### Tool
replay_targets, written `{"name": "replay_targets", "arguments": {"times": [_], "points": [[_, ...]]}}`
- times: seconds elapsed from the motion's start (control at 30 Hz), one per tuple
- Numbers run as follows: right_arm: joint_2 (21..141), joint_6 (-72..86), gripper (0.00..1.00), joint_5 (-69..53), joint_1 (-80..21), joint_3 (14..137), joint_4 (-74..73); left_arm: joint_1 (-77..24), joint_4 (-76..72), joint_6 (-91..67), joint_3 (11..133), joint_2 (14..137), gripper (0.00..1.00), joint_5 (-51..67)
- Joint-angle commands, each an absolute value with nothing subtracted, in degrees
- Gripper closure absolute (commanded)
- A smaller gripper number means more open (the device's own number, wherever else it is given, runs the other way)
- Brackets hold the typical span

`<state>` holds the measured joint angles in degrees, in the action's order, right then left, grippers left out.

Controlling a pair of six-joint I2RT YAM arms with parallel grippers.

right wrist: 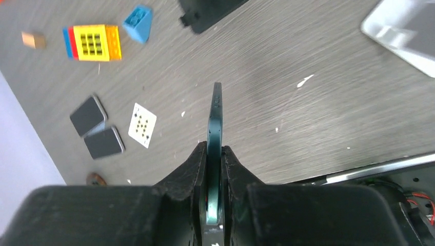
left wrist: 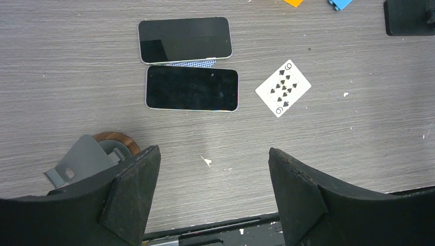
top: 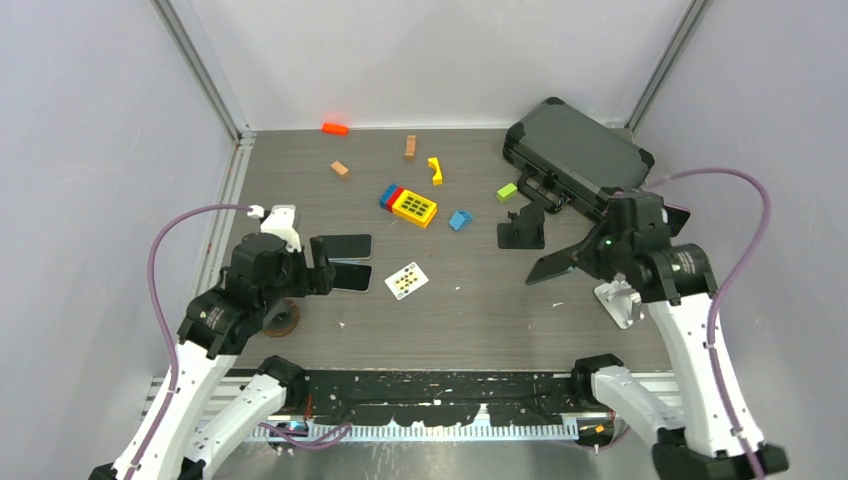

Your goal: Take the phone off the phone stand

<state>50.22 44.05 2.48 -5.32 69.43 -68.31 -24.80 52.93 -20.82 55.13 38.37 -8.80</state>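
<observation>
The right gripper (right wrist: pixel 214 149) is clamped tight on the dark phone (right wrist: pixel 216 113), held edge-on and seemingly clear of the table (top: pixel 480 310), with the black phone stand (top: pixel 521 230) at its ten o'clock, while the left gripper (left wrist: pixel 213 154) hangs wide apart.

High rear overhead view; close downward wrist views; playing card (left wrist: pixel 283 88) in all.

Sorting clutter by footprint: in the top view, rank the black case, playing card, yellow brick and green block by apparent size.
Largest to smallest:
black case
playing card and yellow brick, too alike to rank
green block
</observation>
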Motion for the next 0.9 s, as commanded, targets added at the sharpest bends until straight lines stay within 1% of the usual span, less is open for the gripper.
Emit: {"name": "replay_targets", "arguments": {"times": [0.0,0.03,0.07,0.1,0.13,0.2,0.27,0.37,0.5,0.57,0.87], "points": [[53.77,54.4,1.0,14.92,-22.33,70.16,-60.5,-25.14,50.21,-21.18,55.02,37.92,0.2,-9.79],[55.96,56.47,1.0,16.69,-25.49,70.5,-59.58,-25.14,50.19,-21.18,55.02,37.79,0.2,-9.84],[57.25,57.5,1.0,20.48,-31.53,71.37,-59.14,-25.14,50.21,-21.18,55.02,37.65,0.2,-9.95],[59.69,59.29,1.0,22.28,-34.35,71.9,-58.27,-25.14,50.19,-21.18,54.95,37.4,0.19,-9.96],[61.09,60.19,1.0,25.19,-39.5,73.06,-57.74,-25.14,50.2,-21.18,54.93,37.23,0.19,-10.01],[64.93,62.31,1.0,28.15,-45.99,74.2,-53.73,-25.14,50.19,-21.18,54.93,36.72,0.19,-10.35],[68.16,62.54,1.0,28.67,-50.69,74.03,-48.22,-25.14,50.25,-21.26,54.93,36.43,0.18,-10.82],[72.72,63.33,1.0,26.35,-55.52,72.29,-39.63,-25.14,50.44,-21.35,54.89,36.19,0.18,-11.41],[76.64,65.74,1.0,22.62,-58.88,67.04,-23.68,-25.14,50.38,-21.36,54.93,35.84,0.17,-11.63],[78.82,66.3,1.0,21.61,-60.31,66.0,-18.64,-25.14,50.45,-21.43,54.93,35.64,0.16,-12.02],[89.38,69.12,1.0,14.22,-62.82,64.88,-3.05,-25.06,50.64,-21.65,54.93,34.67,0.15,-13.23]]}}
